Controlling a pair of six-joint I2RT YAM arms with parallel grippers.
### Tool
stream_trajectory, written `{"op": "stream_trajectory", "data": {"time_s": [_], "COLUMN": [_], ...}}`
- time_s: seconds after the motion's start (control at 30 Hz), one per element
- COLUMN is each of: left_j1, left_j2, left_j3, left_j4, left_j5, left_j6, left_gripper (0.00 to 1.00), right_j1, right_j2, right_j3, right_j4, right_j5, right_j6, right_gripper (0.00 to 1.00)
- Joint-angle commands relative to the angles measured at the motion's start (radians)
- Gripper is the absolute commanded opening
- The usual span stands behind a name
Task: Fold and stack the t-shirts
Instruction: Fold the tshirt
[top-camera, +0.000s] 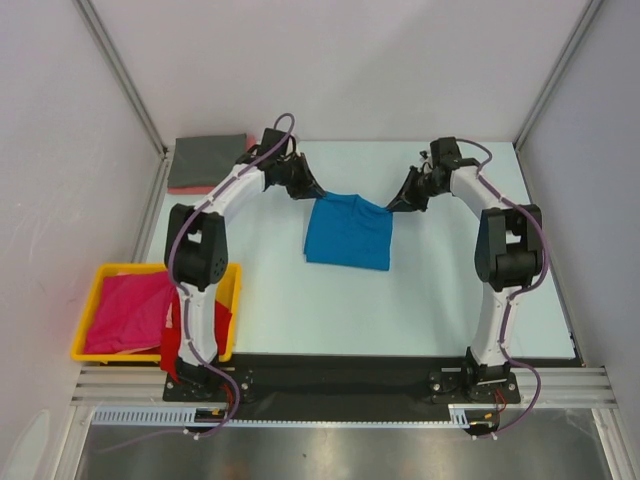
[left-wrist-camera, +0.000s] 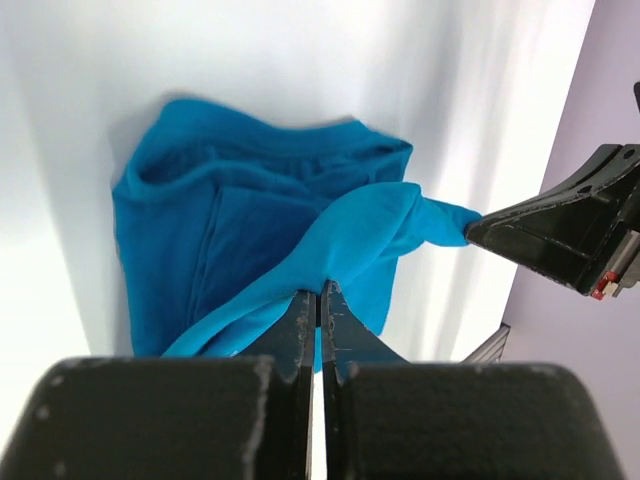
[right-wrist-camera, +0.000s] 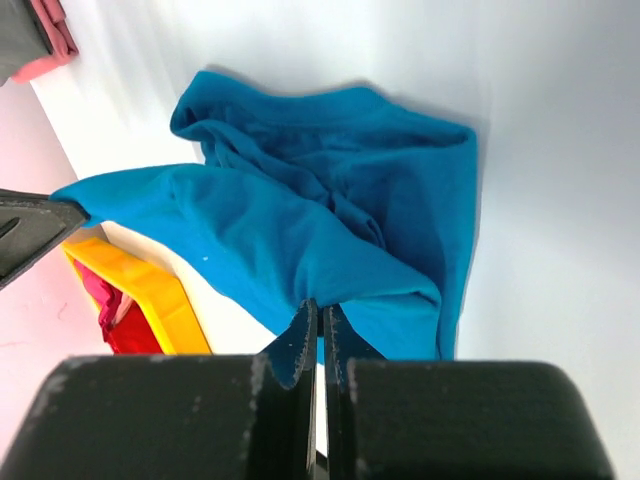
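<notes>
Jaws of our left gripper (top-camera: 308, 190) and right gripper (top-camera: 392, 205) clamp the blue t-shirt (top-camera: 348, 235) thinly; we judge uneven pulling could slip it free.

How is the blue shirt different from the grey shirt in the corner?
The blue t-shirt is bright; the grey t-shirt is dark. The blue one is rumpled, mid-table; the grey one lies neatly folded in the far left corner. The left gripper and right gripper each pinch the blue one's edge; no gripper touches the grey one. Both are plain, one-colour shirts.
</notes>
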Motion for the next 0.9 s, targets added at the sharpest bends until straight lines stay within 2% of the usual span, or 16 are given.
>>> {"op": "stream_trajectory", "data": {"time_s": [0.0, 0.23, 0.3, 0.33, 0.4, 0.5, 0.53, 0.57, 0.63, 0.73, 0.83, 0.87], "left_j1": [0.009, 0.026, 0.032, 0.034, 0.043, 0.049, 0.049, 0.052, 0.051, 0.046, 0.032, 0.022], "left_j2": [0.048, 0.129, 0.160, 0.167, 0.183, 0.201, 0.201, 0.198, 0.165, 0.112, 0.049, 0.037], "left_j3": [0.073, 0.120, 0.146, 0.157, 0.186, 0.280, 0.306, 0.349, 0.364, 0.299, 0.173, 0.121], "left_j4": [0.002, 0.019, 0.014, 0.009, -0.011, -0.096, -0.119, -0.154, -0.169, -0.140, -0.049, -0.005], "left_j5": [0.035, 0.064, 0.067, 0.049, 0.020, -0.099, -0.154, -0.175, -0.195, -0.166, -0.074, -0.057], "left_j6": [0.008, -0.004, 0.001, 0.002, 0.005, 0.071, 0.086, 0.102, 0.139, 0.143, 0.120, 0.117], "left_gripper": [0.00, 0.00, 0.04, 0.06, 0.19, 0.31, 0.36, 0.43, 0.52, 0.52, 0.43, 0.36], "right_j1": [-0.006, -0.021, -0.023, -0.024, -0.027, -0.041, -0.043, -0.044, -0.044, -0.038, -0.005, 0.006], "right_j2": [0.036, 0.111, 0.136, 0.145, 0.170, 0.226, 0.242, 0.259, 0.262, 0.199, 0.139, 0.127], "right_j3": [0.054, 0.135, 0.162, 0.172, 0.207, 0.297, 0.343, 0.385, 0.454, 0.421, 0.373, 0.339], "right_j4": [0.006, 0.001, -0.002, -0.005, -0.011, -0.069, -0.153, -0.201, -0.279, -0.284, -0.238, -0.217], "right_j5": [-0.033, -0.048, -0.044, -0.037, 0.005, 0.074, 0.097, 0.126, 0.211, 0.246, 0.214, 0.208], "right_j6": [-0.002, 0.008, 0.009, 0.009, 0.000, -0.058, -0.083, -0.139, -0.184, -0.218, -0.209, -0.204], "right_gripper": [0.00, 0.00, 0.00, 0.06, 0.13, 0.24, 0.28, 0.29, 0.29, 0.31, 0.34, 0.35]}}
